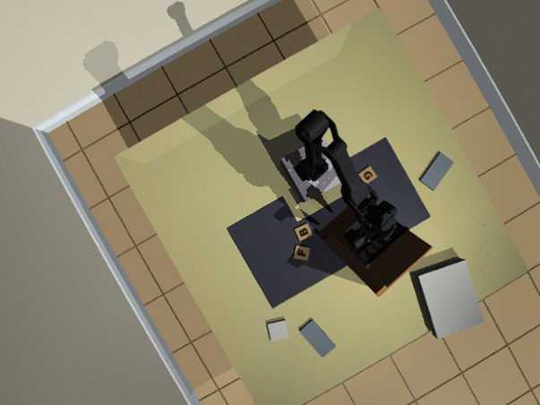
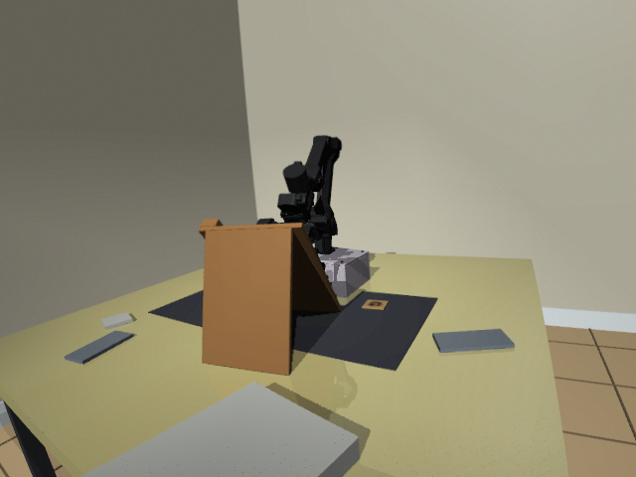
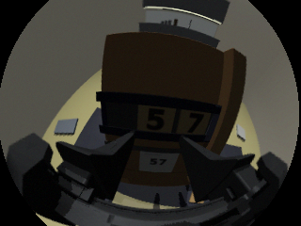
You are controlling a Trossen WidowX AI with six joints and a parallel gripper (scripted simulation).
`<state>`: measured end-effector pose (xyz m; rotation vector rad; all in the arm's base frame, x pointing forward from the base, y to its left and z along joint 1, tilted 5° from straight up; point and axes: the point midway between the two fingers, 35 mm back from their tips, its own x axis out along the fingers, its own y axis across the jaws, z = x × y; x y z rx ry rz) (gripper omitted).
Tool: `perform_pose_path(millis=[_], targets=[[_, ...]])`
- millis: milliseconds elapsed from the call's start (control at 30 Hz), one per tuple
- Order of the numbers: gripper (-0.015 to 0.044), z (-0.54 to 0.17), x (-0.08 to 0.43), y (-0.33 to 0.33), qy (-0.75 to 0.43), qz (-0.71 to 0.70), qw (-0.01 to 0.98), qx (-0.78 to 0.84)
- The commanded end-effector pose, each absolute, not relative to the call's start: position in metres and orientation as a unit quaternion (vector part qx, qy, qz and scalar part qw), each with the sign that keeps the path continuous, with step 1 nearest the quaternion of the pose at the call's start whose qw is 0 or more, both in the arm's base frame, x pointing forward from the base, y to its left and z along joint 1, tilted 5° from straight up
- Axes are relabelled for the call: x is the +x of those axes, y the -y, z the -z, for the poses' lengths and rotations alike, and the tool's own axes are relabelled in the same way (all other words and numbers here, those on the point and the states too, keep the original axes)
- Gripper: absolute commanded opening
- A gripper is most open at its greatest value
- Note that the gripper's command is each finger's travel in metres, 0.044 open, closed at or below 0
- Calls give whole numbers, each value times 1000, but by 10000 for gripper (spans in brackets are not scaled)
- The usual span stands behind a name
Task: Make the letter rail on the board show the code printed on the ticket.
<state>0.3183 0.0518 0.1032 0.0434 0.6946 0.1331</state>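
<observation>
The brown board [image 1: 405, 261] [image 2: 246, 297] [image 3: 162, 61] carries a black rail [image 3: 155, 100]. In the wrist view, tile 5 [image 3: 162, 120] and tile 7 [image 3: 194, 123] sit in the rail, reading 57, with a narrow dark strip between them. The rail's left part is empty; a raised brown strip [image 3: 230, 94] stands at the right. The ticket [image 3: 158, 161] below reads 57. My gripper [image 3: 157, 136] is open and empty, its fingertips at the rail's lower edge, one near each side of tile 5. Tile contact is unclear.
Tile G [image 1: 367, 175] [image 2: 375, 304], tile B [image 1: 303, 232] and tile F [image 1: 301, 253] lie on the dark mat [image 1: 259, 246] [image 2: 380, 344]. Grey slabs [image 1: 436, 170] [image 1: 317, 337], a small white block [image 1: 278, 330] and a large grey box [image 1: 451, 298] stand around the board.
</observation>
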Motion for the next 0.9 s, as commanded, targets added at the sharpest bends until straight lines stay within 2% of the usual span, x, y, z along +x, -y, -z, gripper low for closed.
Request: perform_pose_path(millis=[0, 867], targets=[[295, -106, 317, -52, -336, -67, 939, 20], [295, -110, 314, -51, -336, -67, 939, 20]])
